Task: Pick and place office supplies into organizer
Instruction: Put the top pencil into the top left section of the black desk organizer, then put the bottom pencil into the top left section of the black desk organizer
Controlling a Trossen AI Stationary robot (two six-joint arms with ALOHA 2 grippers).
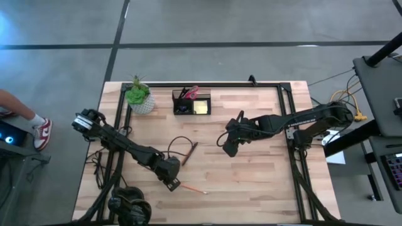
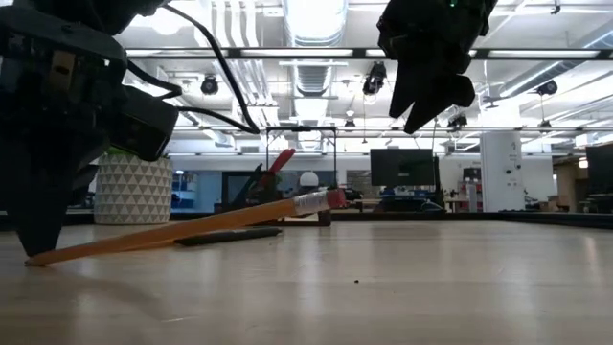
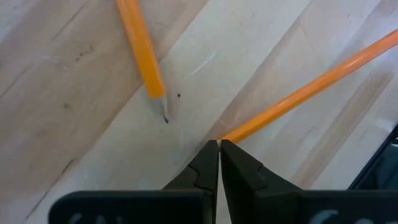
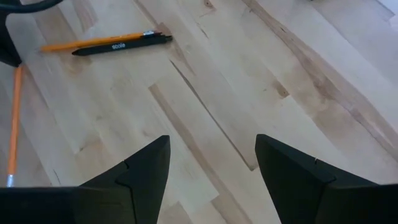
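Note:
An orange pencil [image 1: 193, 188] lies near the table's near edge, and my left gripper [image 1: 173, 181] is shut on its left end. A second orange pencil [image 4: 93, 41] and a black pen [image 4: 118, 46] lie side by side on the table [image 1: 264, 182], at its middle. The sharpened tip of that second pencil [image 3: 163, 111] shows in the left wrist view. My right gripper [image 1: 229, 147] hovers open above the table, to the right of that pair. The black organizer [image 1: 191, 103] stands at the far edge with red-handled scissors [image 2: 281, 161] and a yellow sticky-note pad [image 1: 201, 107] in it. My left gripper [image 3: 219, 144] pinches the orange pencil between its two fingertips at the pencil's sharpened end [image 3: 239, 130], coming from above and pointing down. That end sits low at the table [image 2: 34, 257]. The pencil slants up to its eraser end [image 2: 330, 198], which is raised.
A potted green plant in a white pot [image 1: 139, 98] stands left of the organizer. A loop of black cable [image 1: 179, 143] lies by the pen. Black frame rails [image 1: 292, 144] run along the table's sides and far edge. Bare wood lies to the right and near.

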